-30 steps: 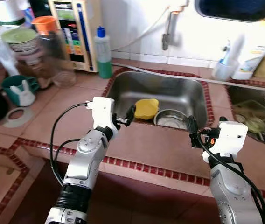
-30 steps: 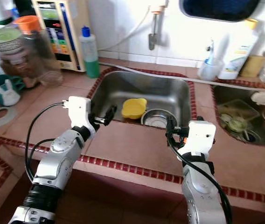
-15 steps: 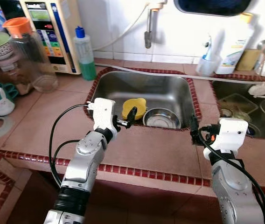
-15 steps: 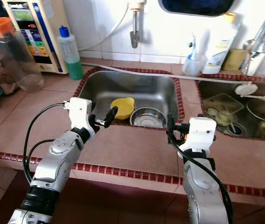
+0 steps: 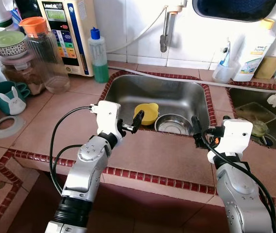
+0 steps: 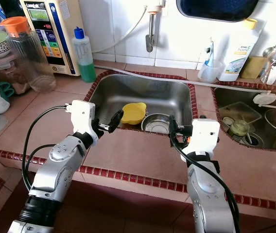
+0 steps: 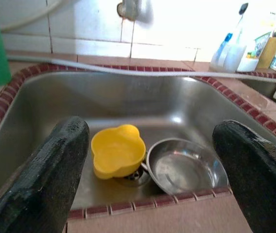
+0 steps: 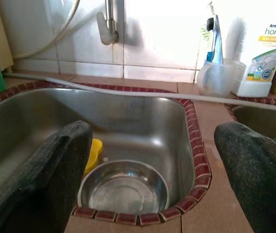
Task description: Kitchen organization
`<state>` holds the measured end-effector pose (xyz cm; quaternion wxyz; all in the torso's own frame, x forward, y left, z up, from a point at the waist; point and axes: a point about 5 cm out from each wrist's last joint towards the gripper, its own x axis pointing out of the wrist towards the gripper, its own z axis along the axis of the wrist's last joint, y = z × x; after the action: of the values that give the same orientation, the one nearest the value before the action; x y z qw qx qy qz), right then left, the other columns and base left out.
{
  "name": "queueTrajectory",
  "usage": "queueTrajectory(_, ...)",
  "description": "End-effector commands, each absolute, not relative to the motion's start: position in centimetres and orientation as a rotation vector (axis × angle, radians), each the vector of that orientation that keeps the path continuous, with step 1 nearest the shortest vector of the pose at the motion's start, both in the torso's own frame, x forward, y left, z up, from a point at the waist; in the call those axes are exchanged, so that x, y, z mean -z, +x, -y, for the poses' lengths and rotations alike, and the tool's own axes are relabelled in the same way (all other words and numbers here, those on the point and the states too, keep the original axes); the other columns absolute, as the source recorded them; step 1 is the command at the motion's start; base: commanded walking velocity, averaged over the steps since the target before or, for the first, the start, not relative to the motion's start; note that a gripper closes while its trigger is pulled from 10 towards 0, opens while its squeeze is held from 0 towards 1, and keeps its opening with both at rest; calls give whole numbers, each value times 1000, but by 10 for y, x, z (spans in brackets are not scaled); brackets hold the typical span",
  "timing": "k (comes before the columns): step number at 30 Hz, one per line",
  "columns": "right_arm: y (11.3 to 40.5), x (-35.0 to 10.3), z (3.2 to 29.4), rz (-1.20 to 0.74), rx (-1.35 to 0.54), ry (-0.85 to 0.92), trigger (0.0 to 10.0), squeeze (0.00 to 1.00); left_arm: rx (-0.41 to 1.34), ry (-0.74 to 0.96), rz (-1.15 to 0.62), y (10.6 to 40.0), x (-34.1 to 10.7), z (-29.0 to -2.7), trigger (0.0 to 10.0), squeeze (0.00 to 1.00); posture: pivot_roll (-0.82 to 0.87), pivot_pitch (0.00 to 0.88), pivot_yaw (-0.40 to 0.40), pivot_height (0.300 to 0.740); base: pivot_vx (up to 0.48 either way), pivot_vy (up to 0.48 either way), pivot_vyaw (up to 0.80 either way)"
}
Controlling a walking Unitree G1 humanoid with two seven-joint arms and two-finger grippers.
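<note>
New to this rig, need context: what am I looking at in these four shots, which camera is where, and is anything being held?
It is a humanoid robot standing at a tiled kitchen counter. The two wide pictures come from a stereo camera on its head, looking down at its silver arms. The other two come from a camera on each wrist, looking out between that gripper's two black fingers.

The left gripper and right gripper both hover at the near edge of the steel sink, fingers open, holding nothing. In the sink lie a yellow bowl and a steel bowl, side by side. On the counter to the robot's left stand a green soap bottle, a clear pitcher with an orange lid, and a teal mug. To the right is a second sink with dishes in it.
</note>
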<state>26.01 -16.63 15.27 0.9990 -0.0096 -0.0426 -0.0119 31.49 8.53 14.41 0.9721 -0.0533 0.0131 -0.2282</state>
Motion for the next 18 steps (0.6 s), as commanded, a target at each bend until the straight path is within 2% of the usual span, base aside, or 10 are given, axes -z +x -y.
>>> queueTrajectory(1, 259, -158, 168, 101, 35, -10, 10000, 369, 478, -102, -17, 315, -149, -84, 10000, 0, 54, 0, 39, 740, -285, 0, 0)
queueTrajectory(18, 262, -160, 168, 110, 39, -3, 10000, 365, 488, -95, -31, 314, -149, -85, 10000, 0, 60, 0, 43, 740, -301, 0, 0)
